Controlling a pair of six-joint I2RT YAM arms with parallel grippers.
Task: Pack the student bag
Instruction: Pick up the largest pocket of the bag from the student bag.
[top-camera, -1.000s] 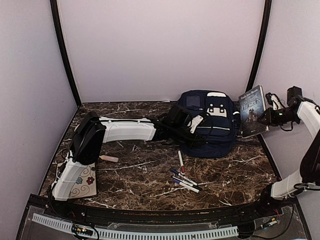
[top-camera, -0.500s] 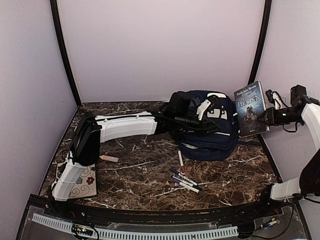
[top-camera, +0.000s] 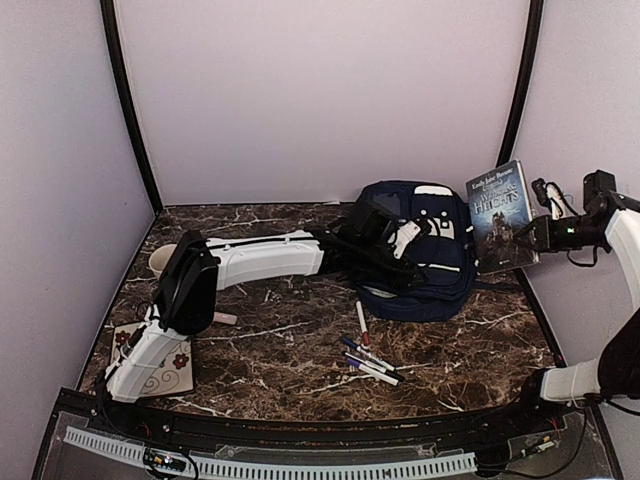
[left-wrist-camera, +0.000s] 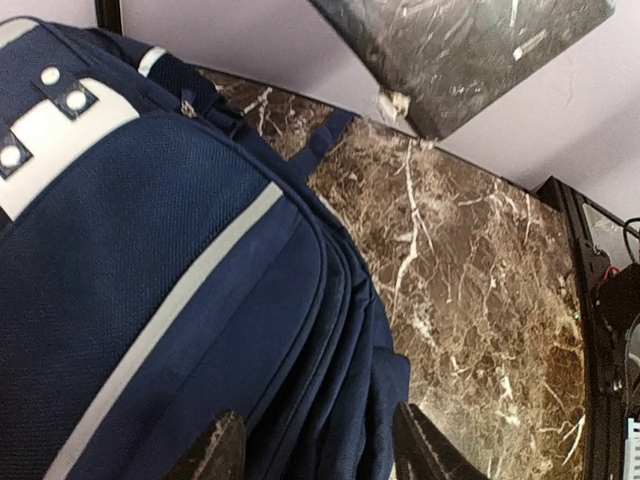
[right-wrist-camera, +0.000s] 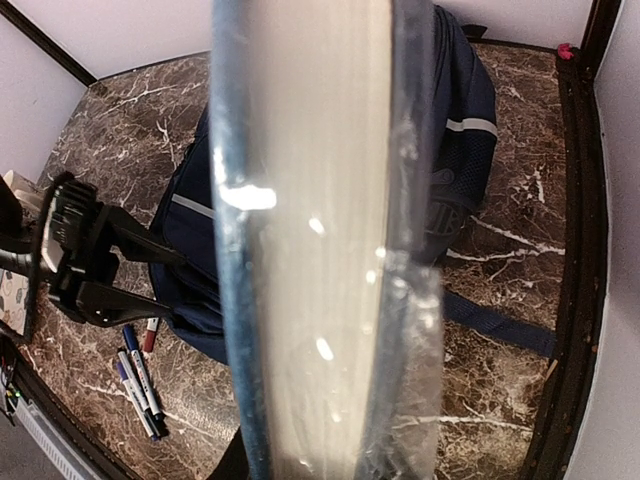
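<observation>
The student bag, navy with thin white stripes and a studded white patch, lies at the back of the table. My left gripper hovers over its front left part. In the left wrist view its fingers stand apart on either side of the bag's folded edge, open and pinching nothing. My right gripper is shut on a dark-covered book and holds it upright in the air just right of the bag. In the right wrist view the book's page edge fills the middle, hiding the fingers.
Several pens and a red-tipped marker lie in front of the bag. A flowered mat and a small pink item sit at the left by my left arm, with a pale cup behind it.
My left gripper had the bag's top pinched and lifted; it has opened, and the bag has settled. The right gripper keeps the book.
</observation>
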